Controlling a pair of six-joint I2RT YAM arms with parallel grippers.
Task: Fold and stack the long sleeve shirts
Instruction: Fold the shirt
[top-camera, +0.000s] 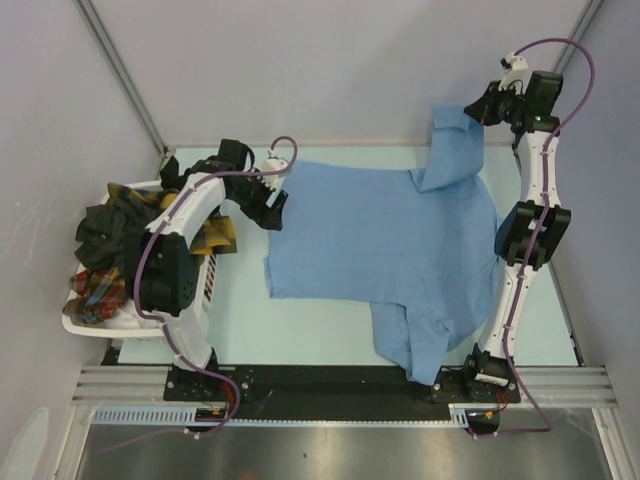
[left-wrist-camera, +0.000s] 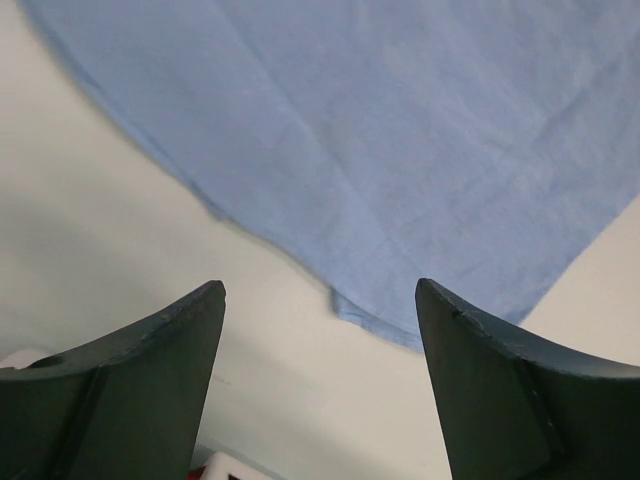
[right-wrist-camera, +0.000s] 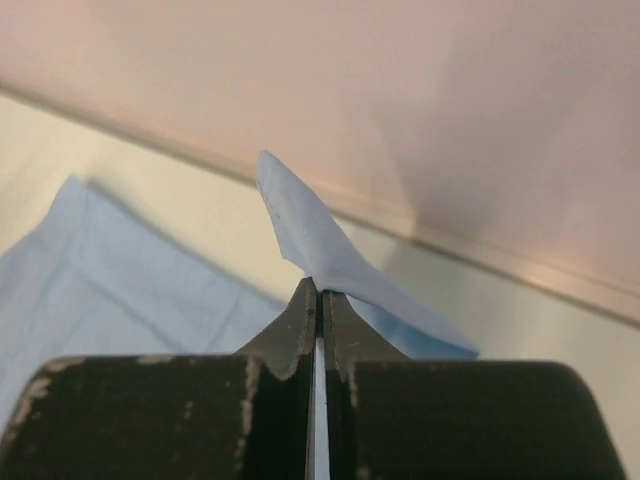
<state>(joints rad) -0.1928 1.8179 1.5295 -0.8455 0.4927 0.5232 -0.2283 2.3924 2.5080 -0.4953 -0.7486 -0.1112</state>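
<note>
The light blue shirt (top-camera: 385, 235) lies spread flat across the table's middle, one sleeve hanging over the near edge. My right gripper (top-camera: 478, 112) is shut on the far sleeve's end (right-wrist-camera: 310, 240) and holds it lifted at the far right corner. My left gripper (top-camera: 272, 207) is open and empty, just above the shirt's left edge; the left wrist view shows the cloth's corner (left-wrist-camera: 375, 318) between the fingers. The dark green-black shirt (top-camera: 105, 232) and the plaid ones (top-camera: 95, 288) are piled in the basket at the left.
The white slatted basket (top-camera: 205, 275) stands at the table's left side under my left arm. Grey walls close the table at the back and both sides. A black rail (top-camera: 330, 385) runs along the near edge.
</note>
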